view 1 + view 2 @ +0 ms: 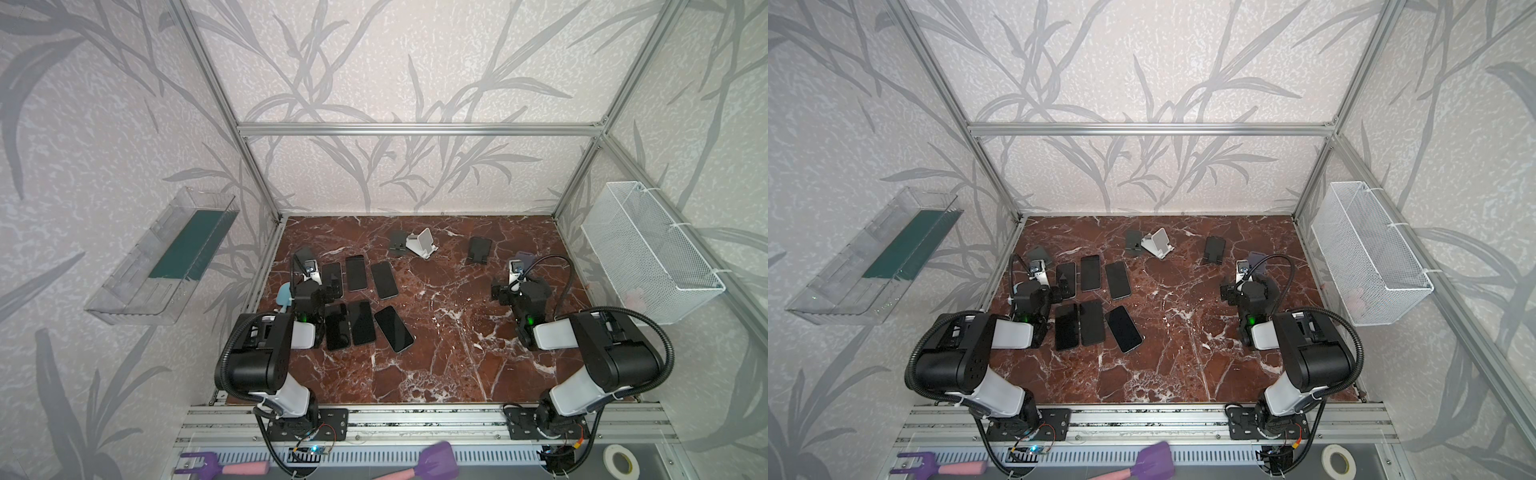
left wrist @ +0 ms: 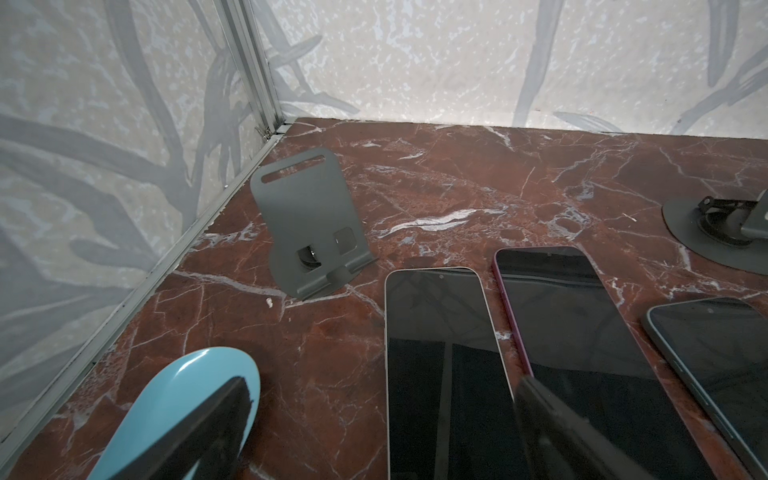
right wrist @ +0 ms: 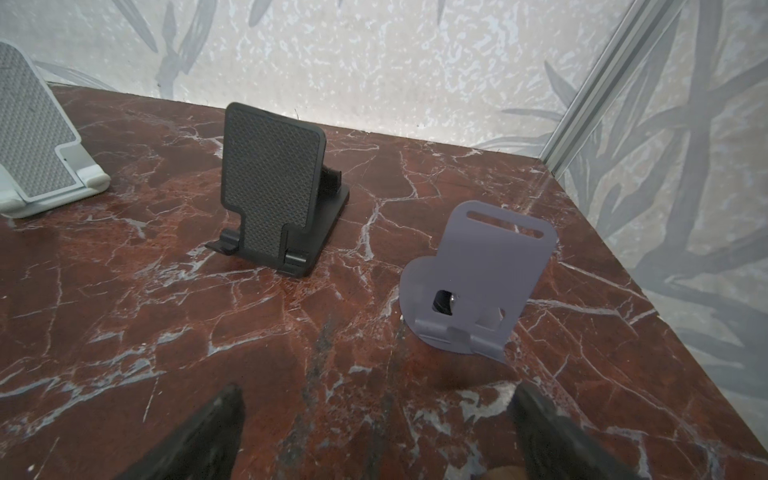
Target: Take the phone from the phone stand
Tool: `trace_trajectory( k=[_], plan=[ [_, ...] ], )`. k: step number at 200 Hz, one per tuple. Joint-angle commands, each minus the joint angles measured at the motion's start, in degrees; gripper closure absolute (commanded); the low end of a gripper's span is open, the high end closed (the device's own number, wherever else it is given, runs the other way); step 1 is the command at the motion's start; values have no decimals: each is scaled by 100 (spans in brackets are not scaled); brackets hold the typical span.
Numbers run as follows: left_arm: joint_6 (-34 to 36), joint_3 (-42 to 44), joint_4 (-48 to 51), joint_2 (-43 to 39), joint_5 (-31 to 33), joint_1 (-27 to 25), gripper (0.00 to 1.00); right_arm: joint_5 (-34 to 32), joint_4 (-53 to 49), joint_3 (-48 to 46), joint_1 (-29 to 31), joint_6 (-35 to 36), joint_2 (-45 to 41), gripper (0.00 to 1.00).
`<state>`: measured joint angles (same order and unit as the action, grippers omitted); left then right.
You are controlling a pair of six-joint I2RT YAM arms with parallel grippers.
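Phones (image 1: 356,272), six of them, lie flat and screen-up in two rows at about nine o'clock on the counter (image 1: 436,365); none rests on a stand in any view. Empty stands line the far side: a grey stand (image 2: 305,220) at ten o'clock, a dark stand (image 1: 398,242) just beside a white stand (image 1: 422,243) at twelve, a black stand (image 3: 274,195) at one and a purple stand (image 3: 482,278) at two. The left tool (image 2: 380,384) hovers low over the rows' nine-o'clock edge, jaws spread wide with nothing between them; a blue item (image 2: 187,399) shows beside one finger. The right tool (image 3: 378,388) hangs at three o'clock, facing the purple stand, likewise spread and empty. By this layout the removal step looks done, since no loaded stand is in sight. The next move, if any, calls for checking for a phone hidden behind an arm; otherwise both arms need only pull clear without nudging the flat phones.
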<state>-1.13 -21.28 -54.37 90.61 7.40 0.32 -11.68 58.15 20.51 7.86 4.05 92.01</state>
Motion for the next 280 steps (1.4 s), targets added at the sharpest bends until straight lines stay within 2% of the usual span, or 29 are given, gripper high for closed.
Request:
trace_trajectory(
  k=[1,280],
  plan=[
    [40,0,-47,-71,34,-22,1,8,18,14,-21,-80,-82,1],
    [77,27,-122,-52,173,-75,1,-80,30,18,58,-11,-60,1]
  ],
)
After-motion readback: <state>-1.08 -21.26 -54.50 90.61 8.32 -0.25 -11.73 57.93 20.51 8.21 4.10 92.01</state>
